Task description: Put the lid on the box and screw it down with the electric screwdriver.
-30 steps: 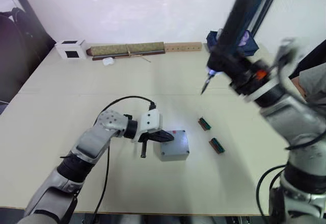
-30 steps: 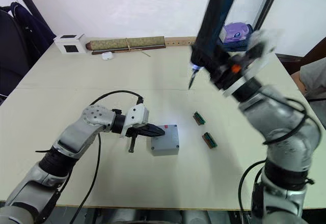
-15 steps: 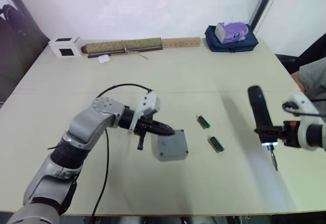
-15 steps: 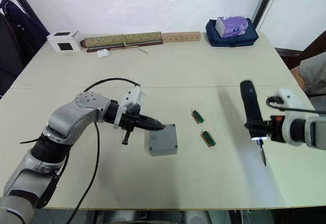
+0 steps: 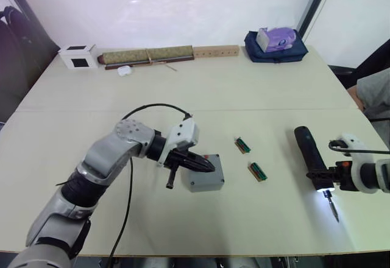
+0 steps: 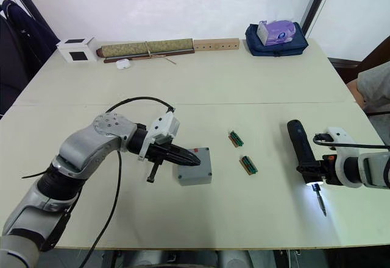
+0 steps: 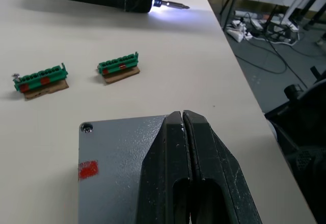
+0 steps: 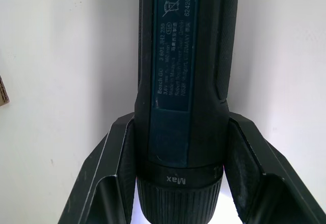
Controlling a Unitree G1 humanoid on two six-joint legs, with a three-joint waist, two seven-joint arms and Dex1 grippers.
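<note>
1. Two grippers seen: left gripper (image 7: 183,127), jaws closed and empty, hovered just above the lid (image 7: 117,158) covering the box (image 5: 206,181), mid-table (image 5: 183,91).
2. Right gripper (image 8: 178,183) clamped the electric screwdriver (image 5: 311,157), low over the table's right side, well apart from the box.

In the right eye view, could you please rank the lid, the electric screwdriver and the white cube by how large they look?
1. electric screwdriver, longest
2. lid
3. white cube, though it sits farther from the camera, so its true size is unsure
</note>
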